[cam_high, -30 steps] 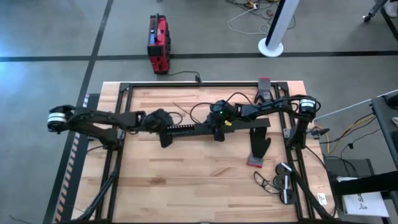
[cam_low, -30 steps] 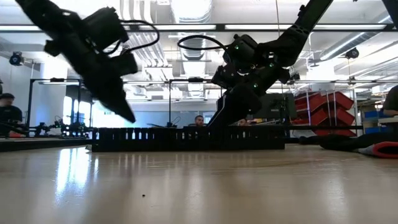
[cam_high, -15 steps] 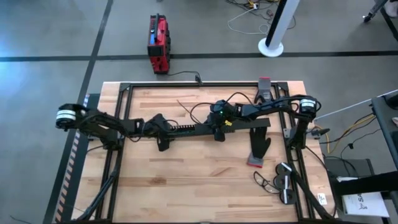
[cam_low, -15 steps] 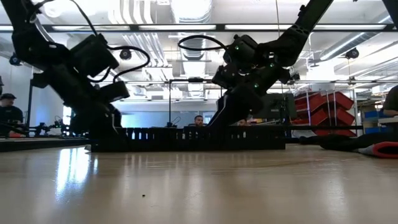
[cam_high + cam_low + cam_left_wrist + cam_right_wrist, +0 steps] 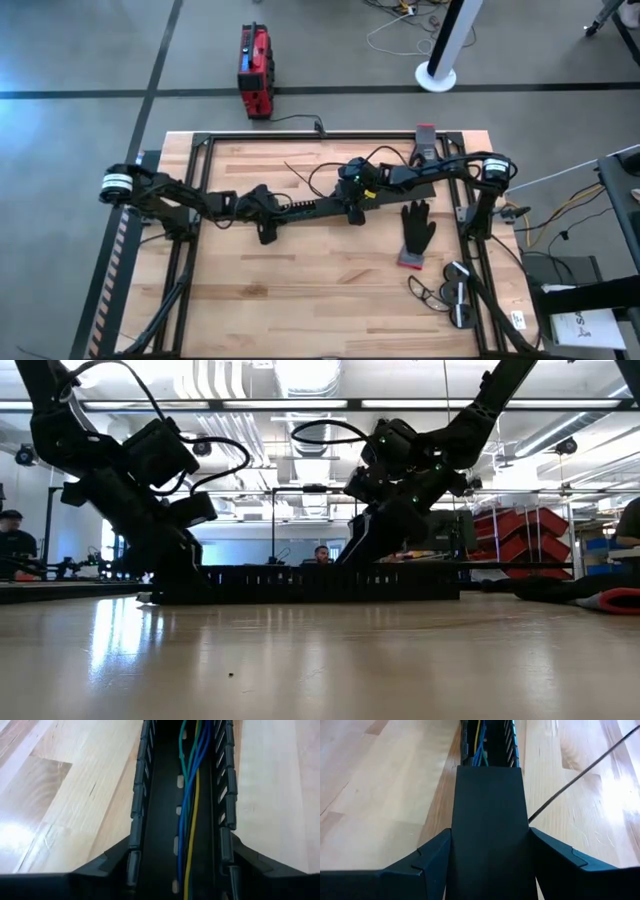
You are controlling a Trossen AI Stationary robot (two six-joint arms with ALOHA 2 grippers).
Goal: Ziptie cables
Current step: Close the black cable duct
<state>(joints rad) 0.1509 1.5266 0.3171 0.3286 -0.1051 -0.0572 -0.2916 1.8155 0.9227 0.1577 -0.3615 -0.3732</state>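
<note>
— Where do the cables [image 5: 191, 795] lie?

— Inside the black slotted duct [image 5: 310, 207] at mid counter [image 5: 300, 290]. They run lengthwise along it, and its long axis goes straight from one arm to the other.

— And the claws?

— The left claw [image 5: 264, 212] straddles the duct's left end, fingers [image 5: 107, 862] spread wide outside both walls, the wires directly ahead. The right claw [image 5: 353, 205] sits at the other end, closed on the duct's black lid [image 5: 489, 825].

— Which is nearer the wires?

— The left, I judge.
</note>
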